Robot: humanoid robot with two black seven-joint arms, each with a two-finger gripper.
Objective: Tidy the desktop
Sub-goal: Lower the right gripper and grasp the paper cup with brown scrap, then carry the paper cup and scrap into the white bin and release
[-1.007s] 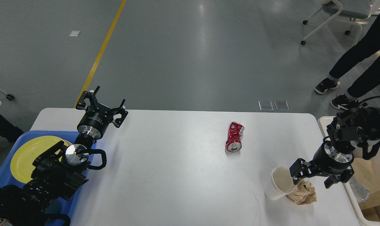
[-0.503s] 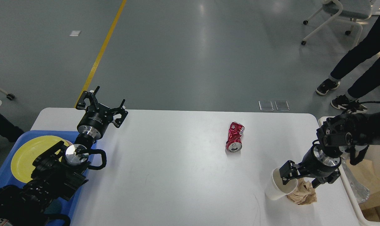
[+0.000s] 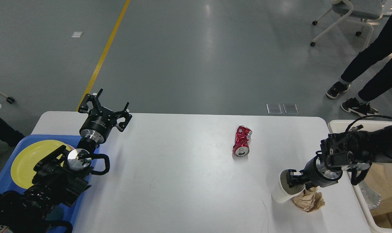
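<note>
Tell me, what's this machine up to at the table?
It is clearing litter off the desktop. Its right gripper is at the rim of a white paper cup, one finger inside the mouth, beside a crumpled brown paper wad. A crushed red can lies untouched mid-table. The left gripper hangs open and empty above the far left corner, near a blue tray holding a yellow plate.

The right tool hides part of the paper cup's rim (finger spread unreadable).
</note>
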